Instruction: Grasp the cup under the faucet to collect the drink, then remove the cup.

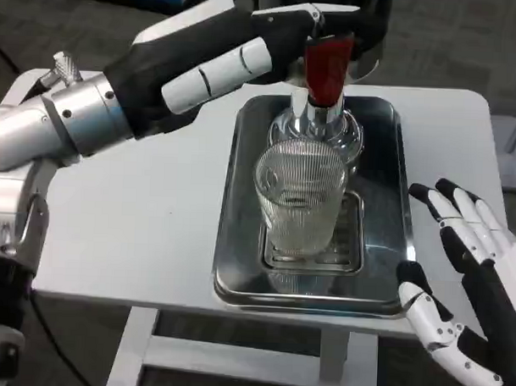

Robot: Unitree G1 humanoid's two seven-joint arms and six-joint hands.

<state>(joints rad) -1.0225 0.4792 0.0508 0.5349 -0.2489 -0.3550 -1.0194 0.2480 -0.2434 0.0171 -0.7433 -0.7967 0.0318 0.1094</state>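
**Right hand waits open beside the tray; left hand at the faucet**

Nearest the camera, the right hand [458, 280] hovers at the table's [138, 214] near right corner, fingers spread wide and pointing away, holding nothing, just beside the steel tray [241, 201]. On the tray's drip grate [351, 239] stands the ribbed clear cup [298, 203], upright with its mouth up, directly beneath the faucet [316, 119]. Farther back, the left forearm [66, 118] reaches in from the left, and the left hand [237, 61] lies with its fingers at the red tap handle [328, 68]; whether it grips the handle I cannot tell.

Left robot hand [233, 61] on red faucet handle [327, 68]; cup [298, 203] beneath.
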